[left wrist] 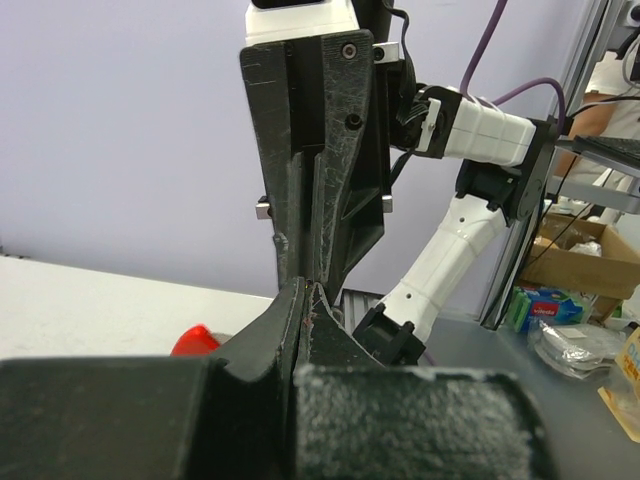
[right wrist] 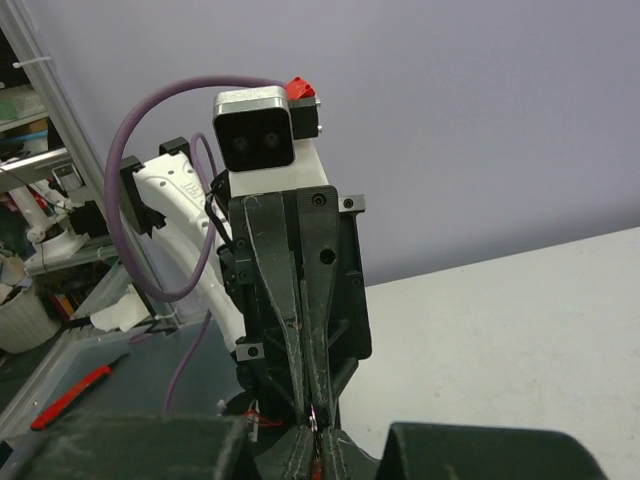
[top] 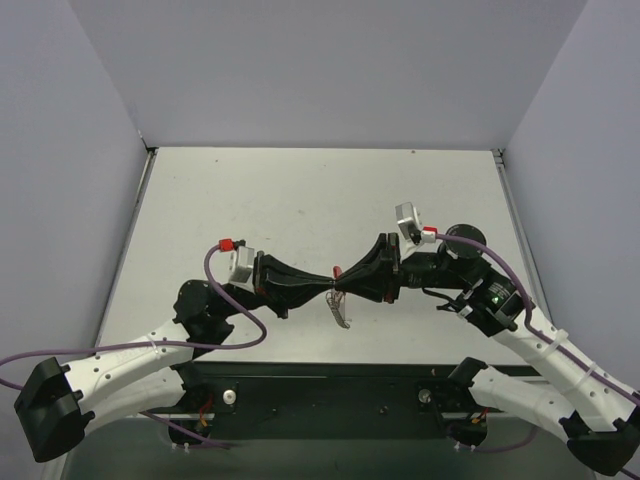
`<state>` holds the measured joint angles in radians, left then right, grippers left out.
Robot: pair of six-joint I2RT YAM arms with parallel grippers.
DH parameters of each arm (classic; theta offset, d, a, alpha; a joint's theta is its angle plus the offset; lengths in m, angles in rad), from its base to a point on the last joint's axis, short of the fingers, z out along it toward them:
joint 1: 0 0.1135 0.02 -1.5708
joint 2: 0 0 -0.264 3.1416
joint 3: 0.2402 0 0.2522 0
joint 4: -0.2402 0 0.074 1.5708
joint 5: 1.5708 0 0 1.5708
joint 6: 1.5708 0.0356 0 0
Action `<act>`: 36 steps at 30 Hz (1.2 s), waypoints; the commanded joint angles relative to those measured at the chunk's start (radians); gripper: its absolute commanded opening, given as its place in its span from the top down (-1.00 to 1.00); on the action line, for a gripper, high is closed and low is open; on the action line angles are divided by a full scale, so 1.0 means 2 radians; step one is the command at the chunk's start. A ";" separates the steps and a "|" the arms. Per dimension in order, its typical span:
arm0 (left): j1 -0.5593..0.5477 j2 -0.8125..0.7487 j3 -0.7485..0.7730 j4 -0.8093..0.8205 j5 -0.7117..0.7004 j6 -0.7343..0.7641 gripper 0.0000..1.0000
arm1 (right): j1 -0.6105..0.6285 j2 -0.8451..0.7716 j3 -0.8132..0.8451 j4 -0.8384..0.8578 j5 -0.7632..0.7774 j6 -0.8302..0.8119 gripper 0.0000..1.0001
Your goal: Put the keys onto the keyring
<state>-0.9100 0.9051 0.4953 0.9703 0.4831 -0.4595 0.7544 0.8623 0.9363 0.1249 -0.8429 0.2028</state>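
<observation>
Above the middle of the table my two grippers meet tip to tip. The right gripper is shut on the keyring, and a bit of its red loop shows between the pads. In the left wrist view the red loop sticks out on the far side. The silver chain hangs below the tips. My left gripper is pressed shut. A thin silver sliver, which looks like a key, shows at its tips, and most of it is hidden by the fingers.
The white table has grey walls behind and on both sides. Both arms' bases sit on the black bar at the near edge. Purple cables loop beside the left arm.
</observation>
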 commanded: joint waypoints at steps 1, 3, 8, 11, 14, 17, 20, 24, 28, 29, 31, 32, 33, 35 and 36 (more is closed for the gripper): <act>0.000 -0.005 0.022 0.052 0.007 -0.012 1.00 | 0.002 0.001 -0.002 0.044 -0.021 -0.003 1.00; -0.001 -0.005 0.022 0.055 0.009 -0.013 1.00 | 0.002 0.001 0.000 0.043 -0.024 -0.005 1.00; 0.000 -0.016 0.023 0.037 0.000 -0.010 1.00 | 0.002 -0.005 0.003 0.030 -0.023 -0.014 1.00; 0.000 -0.026 0.031 -0.001 -0.002 0.002 1.00 | 0.002 -0.011 0.007 0.014 -0.018 -0.022 1.00; -0.001 -0.041 0.051 -0.067 -0.006 0.020 0.97 | 0.002 -0.011 0.020 -0.022 -0.017 -0.043 1.00; 0.000 -0.057 0.079 -0.145 -0.015 0.043 0.50 | 0.002 -0.004 0.032 -0.059 -0.011 -0.066 1.00; -0.001 -0.075 0.113 -0.229 -0.022 0.072 -0.01 | 0.002 0.008 0.051 -0.108 -0.015 -0.086 1.00; -0.001 -0.094 0.158 -0.324 -0.035 0.115 -0.24 | 0.002 0.019 0.069 -0.149 -0.020 -0.097 1.00; -0.001 -0.081 0.208 -0.414 -0.022 0.140 -0.40 | 0.002 0.034 0.095 -0.206 -0.024 -0.128 1.00; -0.001 -0.073 0.224 -0.468 -0.015 0.154 -0.43 | 0.003 0.045 0.104 -0.222 -0.023 -0.137 1.00; -0.001 -0.037 0.282 -0.538 0.008 0.170 -0.45 | 0.005 0.056 0.128 -0.266 -0.013 -0.158 1.00; 0.000 -0.023 0.303 -0.604 0.015 0.178 -0.46 | 0.008 0.066 0.135 -0.279 -0.010 -0.163 1.00; 0.000 0.006 0.346 -0.636 0.019 0.192 -0.46 | 0.009 0.070 0.151 -0.294 -0.007 -0.171 1.00; -0.001 0.034 0.383 -0.723 0.027 0.210 -0.47 | 0.022 0.086 0.167 -0.338 0.023 -0.192 1.00; -0.001 0.059 0.396 -0.746 0.028 0.223 -0.52 | 0.026 0.091 0.177 -0.353 0.039 -0.200 1.00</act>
<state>-0.9119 0.9031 1.1614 -0.1169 0.4877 -0.1287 0.7689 1.0077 1.2015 -0.4290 -0.8349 -0.0933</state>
